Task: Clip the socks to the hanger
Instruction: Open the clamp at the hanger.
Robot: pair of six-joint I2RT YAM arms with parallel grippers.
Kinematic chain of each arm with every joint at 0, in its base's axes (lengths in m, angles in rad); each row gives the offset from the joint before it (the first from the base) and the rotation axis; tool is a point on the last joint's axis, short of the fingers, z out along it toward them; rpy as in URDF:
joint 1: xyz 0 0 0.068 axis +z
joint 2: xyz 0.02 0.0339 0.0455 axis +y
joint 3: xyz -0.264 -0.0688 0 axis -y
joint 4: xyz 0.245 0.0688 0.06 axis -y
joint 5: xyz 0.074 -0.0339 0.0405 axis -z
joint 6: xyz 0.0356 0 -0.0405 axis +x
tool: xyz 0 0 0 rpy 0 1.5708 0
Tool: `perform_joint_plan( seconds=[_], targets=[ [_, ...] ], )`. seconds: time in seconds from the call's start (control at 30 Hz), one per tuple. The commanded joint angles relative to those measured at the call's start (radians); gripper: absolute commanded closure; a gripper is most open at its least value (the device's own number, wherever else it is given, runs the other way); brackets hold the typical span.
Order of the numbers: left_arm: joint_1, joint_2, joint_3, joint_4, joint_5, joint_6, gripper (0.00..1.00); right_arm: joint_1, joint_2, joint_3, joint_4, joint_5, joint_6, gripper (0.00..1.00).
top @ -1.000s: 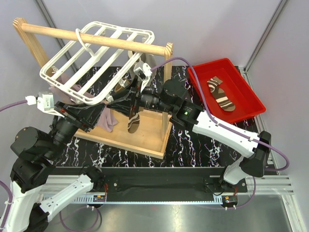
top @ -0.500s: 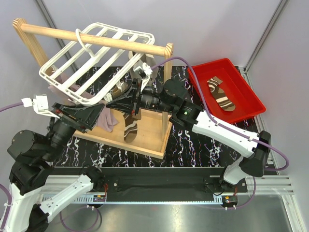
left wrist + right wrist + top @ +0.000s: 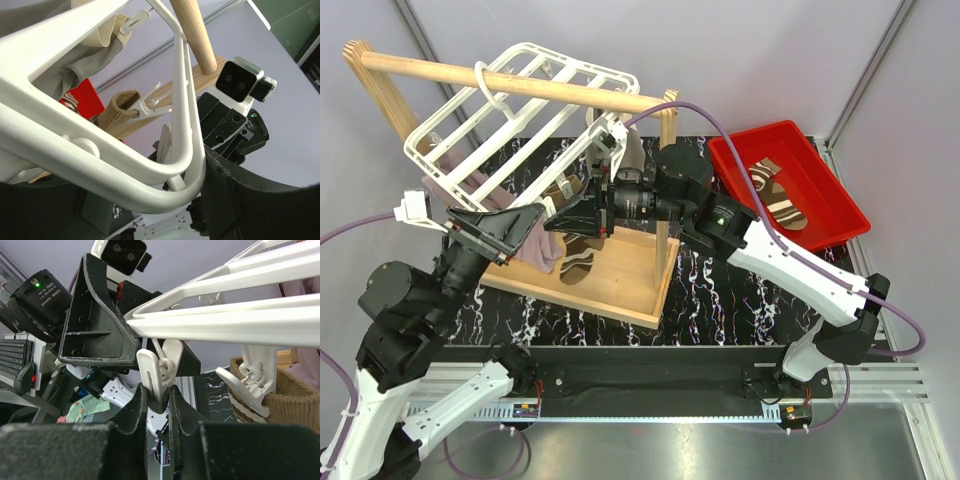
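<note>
The white hanger [image 3: 520,115] hangs tilted from the wooden rail. My left gripper [image 3: 533,226] is part open around its near corner bar [image 3: 192,165], seen close in the left wrist view. My right gripper [image 3: 567,212] is shut on a small white clip [image 3: 156,371] dangling under the hanger bars [image 3: 240,320]. One striped sock [image 3: 577,263] hangs below the hanger, its cuff [image 3: 280,397] held by a neighbouring clip [image 3: 256,374]; the cuff also shows in the left wrist view [image 3: 119,107]. The other striped sock [image 3: 778,195] lies in the red bin.
The wooden rail stand [image 3: 440,68] with its base board [image 3: 615,285] holds the hanger. A mauve cloth [image 3: 535,250] and a grey-beige cloth [image 3: 632,150] hang from other clips. The red bin [image 3: 845,205] stands at the right.
Both grippers have stayed at the hanger's near edge. The hanging sock has swung left. The right gripper now sits on the clip beside the sock's clip.
</note>
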Motion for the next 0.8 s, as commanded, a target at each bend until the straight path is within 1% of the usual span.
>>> perform_joint_plan(
  seconds=[0.0,0.1,0.2,0.3,0.37,0.43,0.5,0.63,0.73,0.77],
  targets=[
    [0.001,0.026,-0.003,0.069,0.008,-0.109,0.38,0.007,0.020,0.082,-0.103,-0.056,-0.021,1.00],
    [0.001,0.039,0.015,0.034,-0.005,-0.112,0.38,0.007,0.025,0.095,-0.124,-0.070,-0.033,1.00],
    [-0.001,0.044,0.013,0.030,-0.007,-0.106,0.38,0.007,0.049,0.145,-0.196,-0.073,-0.062,1.00],
    [-0.001,0.047,0.007,0.052,0.023,-0.080,0.37,0.005,0.054,0.162,-0.248,-0.056,-0.084,1.00],
    [-0.001,0.043,-0.003,0.087,0.039,-0.037,0.36,0.005,0.060,0.184,-0.282,-0.053,-0.098,1.00],
    [-0.001,0.036,-0.026,0.093,0.033,-0.020,0.34,0.007,0.069,0.208,-0.313,-0.056,-0.107,1.00],
    [0.001,0.041,-0.039,0.096,0.031,-0.010,0.35,0.007,0.078,0.233,-0.343,-0.060,-0.118,1.00],
    [-0.001,0.053,-0.034,0.087,0.031,0.013,0.41,0.005,0.094,0.263,-0.383,-0.060,-0.133,1.00],
    [-0.001,0.055,-0.031,0.084,0.027,0.026,0.53,0.005,0.097,0.266,-0.394,-0.067,-0.133,1.00],
    [-0.001,0.053,-0.033,0.084,0.025,0.030,0.61,0.005,0.097,0.263,-0.394,-0.065,-0.133,1.00]
  ],
)
